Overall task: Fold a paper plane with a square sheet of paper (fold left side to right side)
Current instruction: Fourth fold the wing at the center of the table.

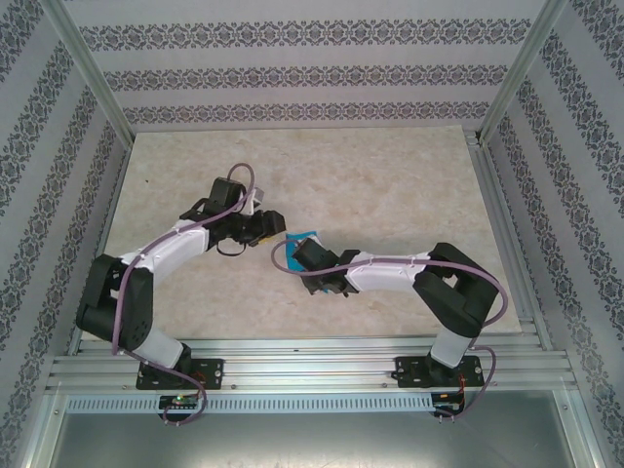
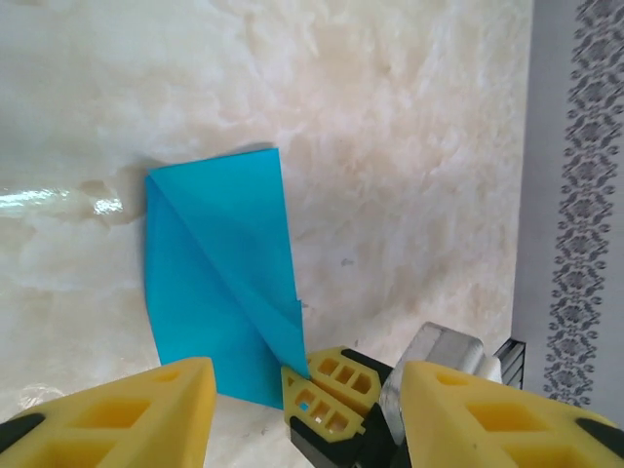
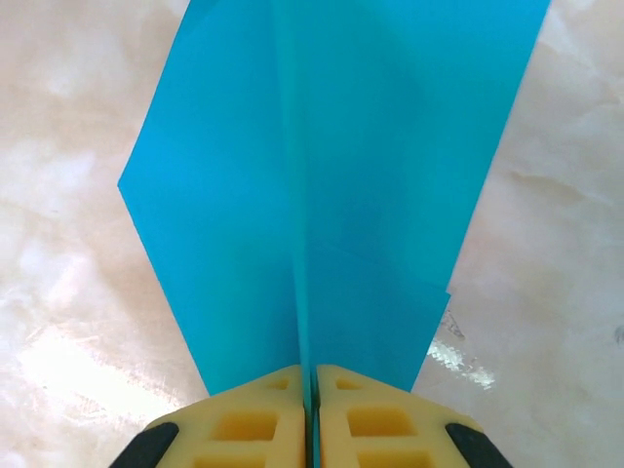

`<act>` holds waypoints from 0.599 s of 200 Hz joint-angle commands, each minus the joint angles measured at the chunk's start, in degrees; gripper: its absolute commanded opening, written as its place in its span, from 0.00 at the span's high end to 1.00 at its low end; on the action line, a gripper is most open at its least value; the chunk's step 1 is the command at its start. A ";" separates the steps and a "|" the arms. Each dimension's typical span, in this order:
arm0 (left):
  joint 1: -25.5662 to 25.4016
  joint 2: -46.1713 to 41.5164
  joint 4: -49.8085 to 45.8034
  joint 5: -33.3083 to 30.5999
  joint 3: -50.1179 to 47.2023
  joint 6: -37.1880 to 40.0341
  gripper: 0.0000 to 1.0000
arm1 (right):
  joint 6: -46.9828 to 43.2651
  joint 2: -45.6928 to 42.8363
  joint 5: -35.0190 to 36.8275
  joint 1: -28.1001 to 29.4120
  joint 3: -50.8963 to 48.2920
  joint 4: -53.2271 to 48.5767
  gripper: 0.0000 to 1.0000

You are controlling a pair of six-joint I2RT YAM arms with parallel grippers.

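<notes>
Hovering just left of the paper [image 1: 298,237], the left jaws stand spread, their yellow fingers [image 2: 127,414] clear of the sheet. The paper is blue and folded, with a diagonal crease across it, and sits about the middle of the table [image 1: 390,175], well away from every edge. On its right side the right jaws are pressed together, pinching the paper's raised fold between their yellow fingertips [image 3: 253,424].
</notes>
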 commanded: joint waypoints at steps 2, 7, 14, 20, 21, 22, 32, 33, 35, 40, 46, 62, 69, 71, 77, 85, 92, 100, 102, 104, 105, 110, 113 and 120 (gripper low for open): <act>0.66 0.02 2.11 0.82 -3.90 -0.18 0.51 | 3.15 -3.04 -5.83 -2.27 -2.78 5.12 0.89; 0.73 0.37 3.71 1.66 -4.83 -1.08 0.53 | 3.66 -3.36 -6.69 -2.84 -3.48 6.10 0.89; 0.59 1.06 5.85 2.59 -6.00 -2.29 0.56 | 4.21 -3.81 -8.07 -3.56 -4.70 7.41 0.89; 0.42 1.61 7.65 3.13 -6.79 -3.11 0.57 | 4.81 -4.21 -9.26 -4.12 -5.56 8.67 0.89; 0.36 1.74 7.91 3.22 -6.86 -3.20 0.58 | 4.89 -4.21 -9.48 -4.20 -5.73 8.80 0.89; 0.33 1.85 8.09 3.31 -6.94 -3.30 0.58 | 4.98 -4.30 -9.59 -4.28 -5.86 9.04 0.89; -0.45 3.04 9.34 3.60 -7.19 -3.65 0.59 | 5.95 -4.76 -11.56 -5.22 -7.14 10.87 0.89; -0.51 3.12 9.38 3.59 -7.15 -3.65 0.59 | 6.03 -4.79 -11.77 -5.32 -7.32 11.09 0.89; -0.71 3.44 9.51 3.69 -7.07 -3.65 0.59 | 6.12 -4.84 -12.22 -5.44 -7.54 11.54 0.89; -1.23 4.07 9.79 3.83 -6.90 -3.59 0.59 | 6.55 -4.99 -13.08 -5.86 -8.09 12.32 0.89; -1.92 4.83 10.05 4.06 -6.46 -3.57 0.59 | 7.16 -5.13 -14.18 -6.45 -8.71 13.39 0.89; -3.62 6.58 11.17 4.43 -5.39 -4.09 0.59 | 8.53 -5.61 -17.27 -8.05 -10.76 16.68 0.89; -4.40 7.24 11.66 4.45 -4.90 -4.31 0.59 | 9.23 -5.77 -18.77 -8.81 -11.74 18.35 0.89; -4.63 7.50 11.86 4.41 -4.77 -4.45 0.59 | 9.42 -5.79 -19.28 -9.05 -11.91 18.85 0.88; -5.27 8.03 12.43 4.41 -4.42 -4.89 0.59 | 9.90 -5.86 -20.59 -9.59 -12.64 20.15 0.89; -6.13 9.06 13.03 4.42 -3.72 -5.38 0.59 | 10.46 -5.88 -21.81 -10.14 -13.30 21.36 0.88; -6.86 10.00 13.39 4.34 -3.14 -5.65 0.59 | 10.52 -5.83 -22.77 -10.46 -13.55 21.93 0.88; -7.53 11.07 13.85 4.15 -2.66 -6.15 0.60 | 10.45 -5.79 -23.16 -10.50 -13.48 21.88 0.88; -7.70 11.27 14.02 4.05 -2.46 -6.25 0.60 | 10.43 -5.79 -23.19 -10.51 -13.40 21.86 0.88; -7.87 11.59 14.10 3.98 -2.45 -6.37 0.60 | 10.29 -5.79 -23.27 -10.49 -13.39 21.86 0.88; -7.96 11.65 14.13 4.00 -2.41 -6.42 0.60 | 10.27 -5.79 -23.34 -10.46 -13.34 21.86 0.88; -8.12 12.17 14.65 3.93 -2.26 -6.80 0.60 | 10.12 -5.75 -23.64 -10.46 -13.29 21.94 0.88; -8.28 12.50 15.00 3.85 -2.25 -6.97 0.60 | 10.06 -5.79 -23.77 -10.50 -13.29 21.94 0.88; -8.49 13.15 15.69 3.72 -2.27 -7.45 0.61 | 9.98 -5.71 -23.81 -10.46 -13.20 21.92 0.88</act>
